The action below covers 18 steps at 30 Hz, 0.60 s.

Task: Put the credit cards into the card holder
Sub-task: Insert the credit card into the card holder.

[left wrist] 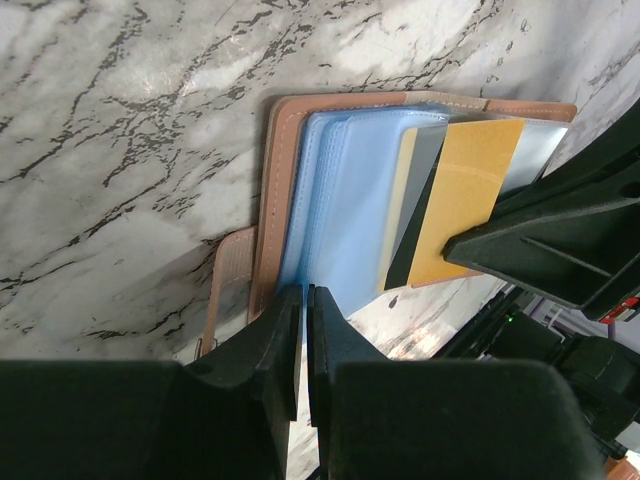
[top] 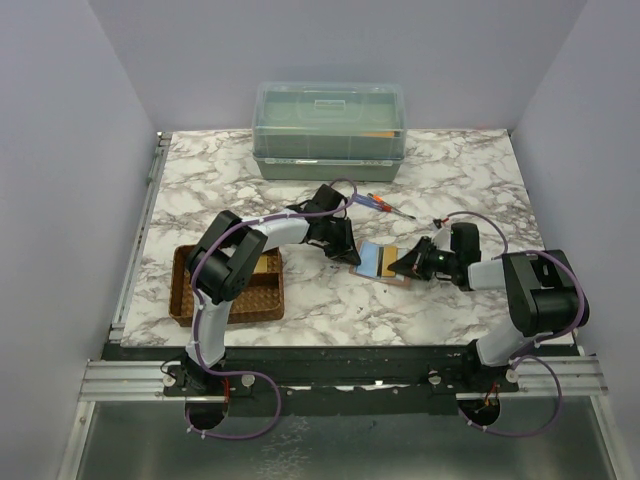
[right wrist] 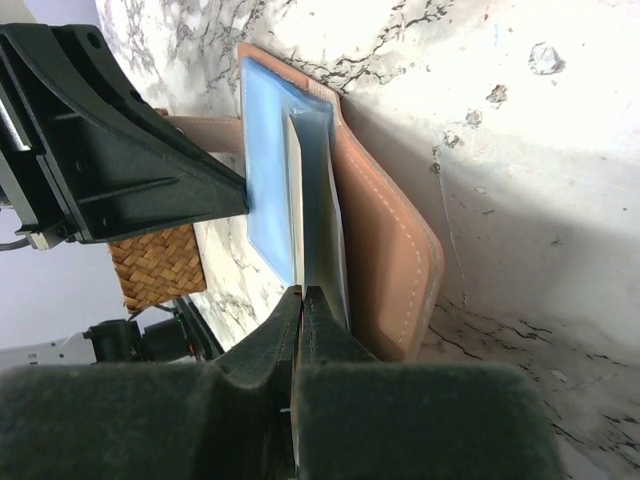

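The pinkish-tan card holder (top: pixel 376 262) lies open on the marble between both arms, its light blue inner sleeves facing up. My left gripper (left wrist: pixel 303 300) is shut on the near edge of a blue sleeve (left wrist: pixel 345 210), with the leather rim (left wrist: pixel 268 200) just beside it. In the top view the left gripper (top: pixel 347 250) sits at the holder's left side and my right gripper (top: pixel 402 265) at its right. The right gripper (right wrist: pixel 301 296) is shut on a tan-gold credit card (left wrist: pixel 465 195) with a black stripe. Edge-on, that card (right wrist: pixel 295 200) stands among the sleeves of the holder (right wrist: pixel 385 230).
A brown woven tray (top: pixel 190 295) sits at the front left with a tan flat piece in it; its corner (right wrist: pixel 160 265) shows in the right wrist view. Red-and-blue screwdrivers (top: pixel 385 205) lie behind the holder. A clear green lidded box (top: pixel 330 130) stands at the back.
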Available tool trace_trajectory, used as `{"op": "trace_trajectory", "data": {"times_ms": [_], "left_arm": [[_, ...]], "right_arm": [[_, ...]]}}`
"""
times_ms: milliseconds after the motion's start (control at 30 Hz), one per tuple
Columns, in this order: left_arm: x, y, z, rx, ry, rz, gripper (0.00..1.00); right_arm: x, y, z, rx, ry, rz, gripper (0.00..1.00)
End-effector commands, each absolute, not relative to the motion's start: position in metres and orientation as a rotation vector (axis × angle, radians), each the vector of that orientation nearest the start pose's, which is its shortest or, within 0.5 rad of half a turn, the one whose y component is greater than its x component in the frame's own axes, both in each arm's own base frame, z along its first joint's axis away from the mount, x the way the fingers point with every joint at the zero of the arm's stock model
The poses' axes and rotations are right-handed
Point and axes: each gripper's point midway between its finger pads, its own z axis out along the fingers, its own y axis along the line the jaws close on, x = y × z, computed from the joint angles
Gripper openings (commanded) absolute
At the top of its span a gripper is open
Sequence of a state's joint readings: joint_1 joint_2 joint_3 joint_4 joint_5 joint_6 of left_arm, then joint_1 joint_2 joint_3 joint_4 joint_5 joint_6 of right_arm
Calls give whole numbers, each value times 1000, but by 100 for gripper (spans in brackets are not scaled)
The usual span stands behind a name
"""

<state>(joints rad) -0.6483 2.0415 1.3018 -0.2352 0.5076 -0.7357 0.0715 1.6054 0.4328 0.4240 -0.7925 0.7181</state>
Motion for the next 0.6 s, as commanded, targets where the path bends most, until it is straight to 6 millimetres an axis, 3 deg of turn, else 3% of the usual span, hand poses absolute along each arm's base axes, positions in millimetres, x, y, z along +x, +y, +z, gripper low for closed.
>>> {"op": "trace_trajectory", "data": {"times_ms": [0, 267, 567], "left_arm": [[290, -362, 22, 105, 2845, -1074, 13], [289, -365, 24, 110, 2842, -1081, 13], [285, -369, 26, 142, 2837, -1091, 13]], "right_arm": [[283, 156, 21, 391, 2357, 1229, 0], [276, 156, 15, 481, 2338, 1241, 0], [272, 166, 9, 441, 2380, 1216, 1]]}}
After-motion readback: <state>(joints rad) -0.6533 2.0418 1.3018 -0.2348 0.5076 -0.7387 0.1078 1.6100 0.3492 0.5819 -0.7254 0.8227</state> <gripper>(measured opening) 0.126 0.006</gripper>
